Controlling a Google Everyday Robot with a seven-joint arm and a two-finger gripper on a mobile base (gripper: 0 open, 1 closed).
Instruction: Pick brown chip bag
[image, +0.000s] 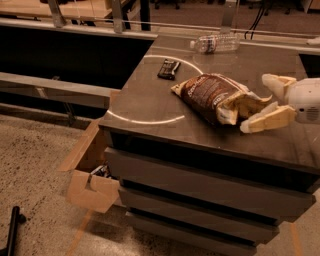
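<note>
The crumpled, puffy dark-brown foil chip bag (210, 96) with pale cream-yellow ends lies flat on the dark grey drawer-fronted bench (145, 102), so the pick is not yet done. The approach looks nearly complete. The cream-coloured two-finger gripper (255, 104) sits at the bag's right end with its jaws spread wide, one finger behind that pale end and one in front of it, holding nothing. Whether either finger touches the foil I cannot tell. What seems left is a little more reach over the bag, then closing and lifting. Behind and to the left of the bag, apart from it, lies a small flat black bar-like object (168, 69). Farther behind the bag, a clear plastic water bottle (215, 43) lies on its side. Both are well away from the gripper's side of the bag.
</note>
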